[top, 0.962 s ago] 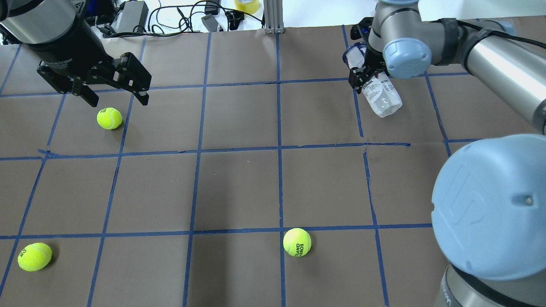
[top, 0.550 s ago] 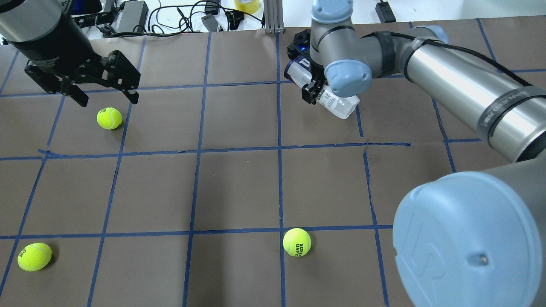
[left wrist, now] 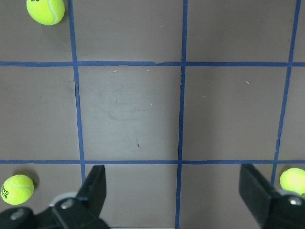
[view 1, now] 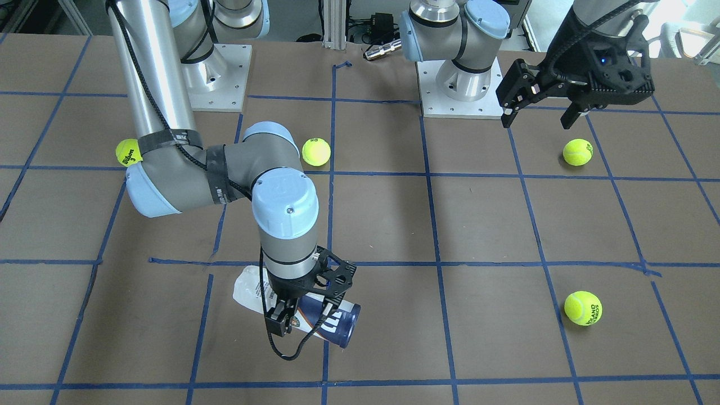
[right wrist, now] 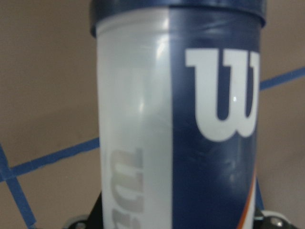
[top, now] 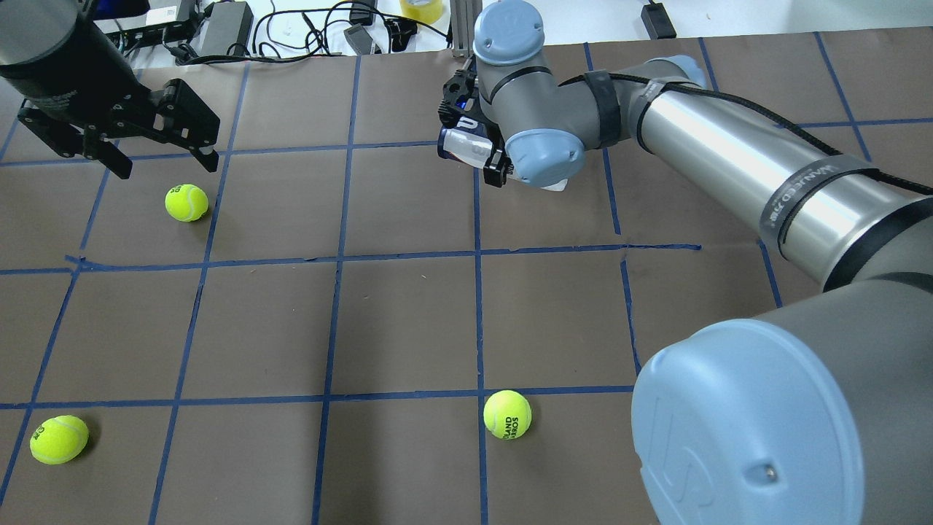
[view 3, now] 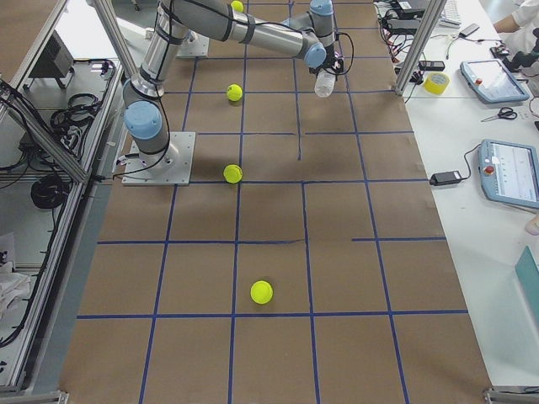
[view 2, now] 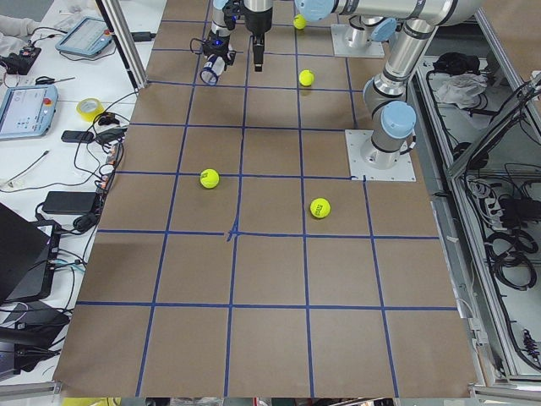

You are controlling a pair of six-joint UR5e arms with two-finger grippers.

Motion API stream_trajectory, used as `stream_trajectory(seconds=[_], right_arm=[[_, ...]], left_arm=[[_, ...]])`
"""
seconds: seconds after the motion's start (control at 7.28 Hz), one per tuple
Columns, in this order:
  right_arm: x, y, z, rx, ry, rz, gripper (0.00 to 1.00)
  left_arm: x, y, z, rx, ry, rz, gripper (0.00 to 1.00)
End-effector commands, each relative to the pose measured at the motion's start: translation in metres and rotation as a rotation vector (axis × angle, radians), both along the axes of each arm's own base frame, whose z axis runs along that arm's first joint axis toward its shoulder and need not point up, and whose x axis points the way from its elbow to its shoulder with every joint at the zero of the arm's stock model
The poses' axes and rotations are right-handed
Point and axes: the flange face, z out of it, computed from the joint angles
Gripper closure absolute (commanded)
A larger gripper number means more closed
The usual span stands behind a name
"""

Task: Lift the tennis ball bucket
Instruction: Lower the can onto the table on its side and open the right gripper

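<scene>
Lower centre of the front-facing view: tennis ball bucket, tilted nearly flat, navy rim end toward the lower right, clear end toward the left, seemingly raised off the table. Clamped around mid-body by the right gripper, 1 finger on each side of the label. Fills the right wrist view with the white W and the navy band.

Likeliest trouble: slipping. Smooth thin plastic, a round wall, only 2 narrow contact lines; liable to twist in the grip or slide out lengthwise under a quick swing or a jolt. With a harder squeeze, danger of denting the wall and popping it free. Held off-vertical, so prone to pivot toward the heavier end if gripped off-centre.

Further out, upper right: left gripper, spread wide and holding nothing, hovering high above 1 tennis ball. Well apart from the bucket, so little collision risk unless brought across. Scattered elsewhere: 3 other tennis balls, none near the bucket. If dropped, could roll toward the near table edge.
</scene>
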Motion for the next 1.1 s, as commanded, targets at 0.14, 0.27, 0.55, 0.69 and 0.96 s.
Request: stream_trajectory(seconds=[0.14,0.27,0.55,0.69,0.96], right_arm=[[0.067,0.024,-0.041,-0.058,0.016,0.213,0.21],[0.079,0.028,-0.032,-0.08,-0.001,0.255,0.21],[0.086,0.029,-0.042,-0.07,-0.012,0.266,0.16],[0.086,0.029,-0.043,-0.068,-0.012,0.266,0.16],[0.089,0.031,-0.048,-0.049,-0.052,0.254,0.13]], left_arm=[[0.003,0.0,0.001,-0.001,-0.009,-0.028,0.0],[0.003,0.0,0.001,-0.001,-0.007,-0.028,0.0],[0.003,0.0,0.001,-0.003,-0.009,-0.028,0.0],[0.002,0.0,0.001,-0.002,-0.006,-0.028,0.0],[0.001,0.0,0.001,-0.004,0.0,-0.031,0.0]])
